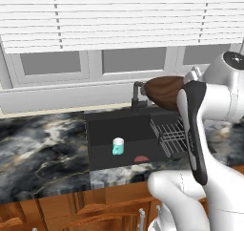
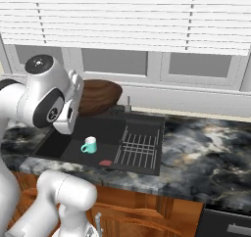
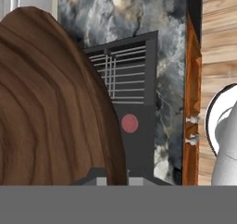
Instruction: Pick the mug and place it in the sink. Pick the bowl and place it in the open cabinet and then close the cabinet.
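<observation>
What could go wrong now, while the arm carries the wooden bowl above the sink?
1. The gripper is shut on the bowl at its rim only, with the bowl tilted on edge; it might slip and fall into the sink, where the mug stands.
2. The bowl hangs close to the faucet; a careless swing could strike it.
3. The bowl covers much of the hand view, so aiming may be harder.
</observation>
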Tool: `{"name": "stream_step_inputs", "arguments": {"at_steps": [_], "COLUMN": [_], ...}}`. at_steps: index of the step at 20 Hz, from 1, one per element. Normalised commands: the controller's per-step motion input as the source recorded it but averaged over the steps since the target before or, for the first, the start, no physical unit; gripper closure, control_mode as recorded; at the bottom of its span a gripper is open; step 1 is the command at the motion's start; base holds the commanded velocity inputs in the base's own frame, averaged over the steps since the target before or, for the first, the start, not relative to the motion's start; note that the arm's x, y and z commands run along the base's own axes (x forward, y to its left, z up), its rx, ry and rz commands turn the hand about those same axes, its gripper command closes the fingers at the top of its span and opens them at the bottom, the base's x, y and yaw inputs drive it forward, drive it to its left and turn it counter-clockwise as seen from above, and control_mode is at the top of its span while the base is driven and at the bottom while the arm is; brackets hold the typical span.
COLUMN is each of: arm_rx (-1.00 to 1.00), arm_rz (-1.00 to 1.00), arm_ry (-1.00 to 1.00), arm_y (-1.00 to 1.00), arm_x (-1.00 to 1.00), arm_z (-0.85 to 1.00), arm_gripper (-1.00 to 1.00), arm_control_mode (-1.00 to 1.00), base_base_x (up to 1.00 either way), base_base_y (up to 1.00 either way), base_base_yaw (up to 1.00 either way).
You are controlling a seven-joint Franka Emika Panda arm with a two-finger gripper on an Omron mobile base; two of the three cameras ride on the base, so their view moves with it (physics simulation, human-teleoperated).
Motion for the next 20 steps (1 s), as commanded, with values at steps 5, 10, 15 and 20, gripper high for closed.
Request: {"name": "stream_step_inputs", "arguments": {"at_steps": [5,10,15,20], "arm_rx": [0.00,0.00,0.00,0.00], "arm_rz": [-0.07,0.00,0.00,0.00], "arm_ry": [-0.02,0.00,0.00,0.00], "arm_y": [0.15,0.00,0.00,0.00], "arm_x": [-0.23,0.00,0.00,0.00], "arm_z": [0.01,0.00,0.00,0.00], "arm_gripper": [1.00,1.00,1.00,1.00], "arm_control_mode": [-1.00,1.00,1.00,1.00], "base_base_x": [0.00,-0.58,-0.89,-1.00], "base_base_y": [0.00,0.00,0.10,0.48], "base_base_yaw": [0.00,-0.19,-0.06,0.06]}}
